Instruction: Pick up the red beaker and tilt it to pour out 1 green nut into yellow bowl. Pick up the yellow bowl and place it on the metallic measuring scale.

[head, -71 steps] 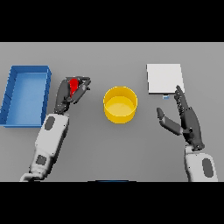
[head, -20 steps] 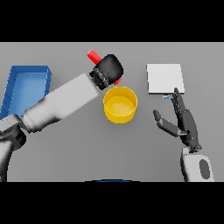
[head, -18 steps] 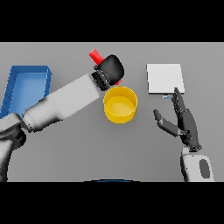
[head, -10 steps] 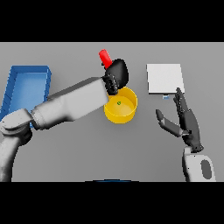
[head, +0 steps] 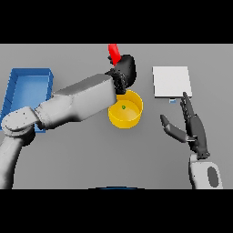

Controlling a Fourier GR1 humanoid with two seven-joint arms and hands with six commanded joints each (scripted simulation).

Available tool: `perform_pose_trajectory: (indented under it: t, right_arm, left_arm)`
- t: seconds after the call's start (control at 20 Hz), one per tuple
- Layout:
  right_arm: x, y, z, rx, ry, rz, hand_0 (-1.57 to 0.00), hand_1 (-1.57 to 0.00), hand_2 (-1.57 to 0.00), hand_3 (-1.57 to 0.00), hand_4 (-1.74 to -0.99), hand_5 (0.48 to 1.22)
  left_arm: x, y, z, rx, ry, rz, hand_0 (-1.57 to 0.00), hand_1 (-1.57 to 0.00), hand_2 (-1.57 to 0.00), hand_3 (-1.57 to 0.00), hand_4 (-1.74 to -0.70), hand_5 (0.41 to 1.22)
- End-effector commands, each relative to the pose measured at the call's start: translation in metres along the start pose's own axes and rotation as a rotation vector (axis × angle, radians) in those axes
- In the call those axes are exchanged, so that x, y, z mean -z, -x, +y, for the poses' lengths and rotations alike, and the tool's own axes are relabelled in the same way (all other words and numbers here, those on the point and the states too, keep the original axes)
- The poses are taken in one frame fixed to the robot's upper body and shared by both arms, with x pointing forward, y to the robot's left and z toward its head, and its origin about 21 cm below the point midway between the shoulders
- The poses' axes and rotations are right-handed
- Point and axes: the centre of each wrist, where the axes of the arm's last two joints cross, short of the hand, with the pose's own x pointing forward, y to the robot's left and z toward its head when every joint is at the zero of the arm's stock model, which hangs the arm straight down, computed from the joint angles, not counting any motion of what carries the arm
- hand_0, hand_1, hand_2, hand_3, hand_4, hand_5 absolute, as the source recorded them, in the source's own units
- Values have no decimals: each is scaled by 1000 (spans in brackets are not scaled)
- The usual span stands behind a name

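Left hand [head: 125, 72]: dark, fingers curled round the red beaker [head: 113, 53], which is held above the table just behind the far rim of the yellow bowl [head: 125, 117]; the beaker is seen tilted, its upper end leaning toward the view's upper left, only its red top part being visible above the hand. The white and grey left arm is stretched across the scene from the lower left, and the far left edge of the bowl is partly covered by it. Yellow bowl: placed on the grey table [head: 91, 154] at centre, upright, open; one green nut [head: 123, 107] is seen inside it on the bottom. Right hand [head: 193, 128]: held over the table at the right, fingers straight and spread, nothing held, well apart from the bowl. Metallic measuring scale [head: 171, 81]: a pale square plate lying flat on the table beyond the right hand, to the right of the bowl and not touching it. Blue bin [head: 26, 91]: set at the far left of the table, partly hidden by the left arm.
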Motion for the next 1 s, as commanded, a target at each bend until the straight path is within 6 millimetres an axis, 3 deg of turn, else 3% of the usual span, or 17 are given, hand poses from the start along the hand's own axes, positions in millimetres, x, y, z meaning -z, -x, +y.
perform_pose_trajectory:
  t: [0.0, 0.1, 0.15, 0.25, 0.35, 0.55, 0.6, 0.65, 0.75, 0.85, 0.95]
  right_arm:
    - [-1, 3, 1, 10, -4, 3, 1, 1, 1, 1, -1233, 585]
    - [2, 2, 0, 6, -8, -5, 1, 1, 1, 1, -1222, 590]
    - [0, 1, 1, 9, -13, -21, 1, 1, 1, 1, -1219, 595]
    - [1, -5, -2, 13, -19, -45, 1, 1, 1, 1, -1222, 609]
    - [5, -1, -1, 31, -27, -23, 1, 1, 1, 1, -1231, 620]
    - [7, -4, 1, 26, -38, -29, 1, 1, 1, 1, -1266, 639]
    - [6, -4, 3, 27, -45, -31, 1, 1, 1, 1, -1274, 642]
    - [6, -3, 3, 20, -44, -32, 1, 1, 1, 1, -1281, 644]
    - [8, -5, -3, 6, -46, -41, 1, 1, 1, 1, -1299, 649]
    - [9, -5, -2, 7, -61, -52, 1, 1, 1, 1, -1313, 652]
    - [12, -6, -2, -11, -64, -71, 1, 1, 1, 1, -1307, 651]
  left_arm:
    - [-2, 8, 2, 2, -2, 22, -1571, -1571, -1571, -1570, -1740, 1221]
    - [-5, 27, 3, -13, -23, 59, -1571, -1571, -1571, -1571, -1738, 1159]
    - [-7, 37, 3, -12, -36, 92, -1571, -1571, -1571, -1571, -1738, 1171]
    - [-15, 64, 12, -36, -103, 152, -1571, -1269, -1251, -1571, -1644, 1189]
    - [-25, 100, 16, -54, -129, 238, -1571, -1378, -1366, -1212, -1679, 1201]
    - [-63, 185, 18, -224, -145, 433, -1571, -1492, -1487, -1424, -1553, 1213]
    - [-64, 192, 18, -267, -143, 452, -1571, -1508, -1504, -1453, -1537, 1214]
    - [-74, 214, 4, -389, -140, 492, -1571, -1520, -1517, -1477, -1578, 1216]
    - [-93, 246, -45, -706, -117, 600, -1571, -1539, -1537, -1435, -1637, 1218]
    - [-103, 258, -89, -954, -117, 663, -1571, -1550, -1549, -1440, -1674, 1219]
    - [-111, 261, -119, -1091, -137, 731, -1571, -1558, -1557, -1393, -1698, 1220]
